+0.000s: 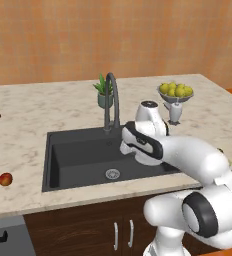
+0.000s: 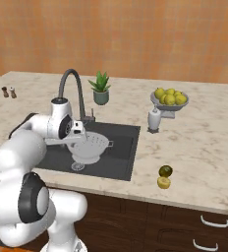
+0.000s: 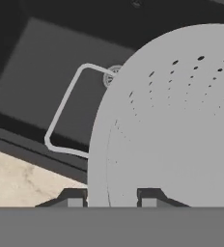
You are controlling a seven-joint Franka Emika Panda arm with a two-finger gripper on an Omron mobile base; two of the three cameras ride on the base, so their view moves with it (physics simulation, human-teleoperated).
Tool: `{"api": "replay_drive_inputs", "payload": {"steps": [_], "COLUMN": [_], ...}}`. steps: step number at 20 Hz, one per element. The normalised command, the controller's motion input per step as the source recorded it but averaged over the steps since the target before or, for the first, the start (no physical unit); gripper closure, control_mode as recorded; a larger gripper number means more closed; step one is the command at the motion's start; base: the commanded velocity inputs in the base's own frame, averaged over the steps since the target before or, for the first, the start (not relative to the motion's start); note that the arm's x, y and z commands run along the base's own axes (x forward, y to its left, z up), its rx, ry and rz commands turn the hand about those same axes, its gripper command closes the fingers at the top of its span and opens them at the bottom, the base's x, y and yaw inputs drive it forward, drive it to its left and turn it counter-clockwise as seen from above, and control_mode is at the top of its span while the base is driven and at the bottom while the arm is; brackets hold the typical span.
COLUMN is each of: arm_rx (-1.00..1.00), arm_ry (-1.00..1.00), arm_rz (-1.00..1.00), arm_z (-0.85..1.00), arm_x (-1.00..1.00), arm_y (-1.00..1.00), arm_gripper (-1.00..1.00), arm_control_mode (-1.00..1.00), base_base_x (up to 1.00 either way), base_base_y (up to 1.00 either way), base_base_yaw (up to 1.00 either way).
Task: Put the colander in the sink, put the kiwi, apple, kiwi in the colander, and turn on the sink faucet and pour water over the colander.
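1. Over the sink [image 2: 118, 170], you see the gripper [image 3: 112, 197] holding the colander [image 2: 90, 147]; its jaws are about half open, on either side of the white rim as the hand view shows it. The bowl appears to hang inside the dark basin, beside the silver drain [image 1: 112, 174], though you cannot tell whether it touches the bottom.
2. You can judge the first step as almost finished: the colander is at the sink but not yet let go.
3. All the fruit remains on the tabletop [image 2: 204, 147]. The apple [image 1: 5, 179] lies left of the sink, near the front edge. The two kiwis, the dark kiwi [image 2: 165, 171] and the yellowish kiwi [image 2: 163, 182], touch each other, well to the right of the sink.
4. The faucet [image 2: 71, 91] shows no stream, so turning the water on is still ahead.
5. Your count: one colander, one apple, two kiwis, one faucet, one sink, one potted plant [image 2: 100, 87], one footed bowl of yellow fruit [image 2: 169, 98].
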Motion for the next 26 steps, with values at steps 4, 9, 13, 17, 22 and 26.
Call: {"api": "replay_drive_inputs", "payload": {"steps": [4,9,13,17,22,26], "arm_rx": [-0.03,-0.06,-0.02,0.00,0.00,0.00], "arm_ry": [0.00,0.00,0.00,0.01,0.02,0.06], "arm_rz": [-0.13,-0.08,-0.01,0.00,0.00,0.00], "arm_z": [-0.08,-0.22,-0.19,-0.16,-0.61,-0.25], "arm_x": [-0.23,0.16,0.67,0.74,0.45,0.30], "arm_y": [0.98,0.91,0.69,0.42,0.27,0.12], "arm_gripper": [1.00,1.00,1.00,1.00,1.00,1.00], "arm_control_mode": [-1.00,-1.00,-1.00,-1.00,-1.00,-1.00], "base_base_x": [0.00,0.00,0.00,0.00,0.00,0.00], "base_base_y": [0.00,0.00,0.00,0.00,0.00,0.00], "base_base_yaw": [0.00,0.00,0.00,0.00,0.00,0.00]}}
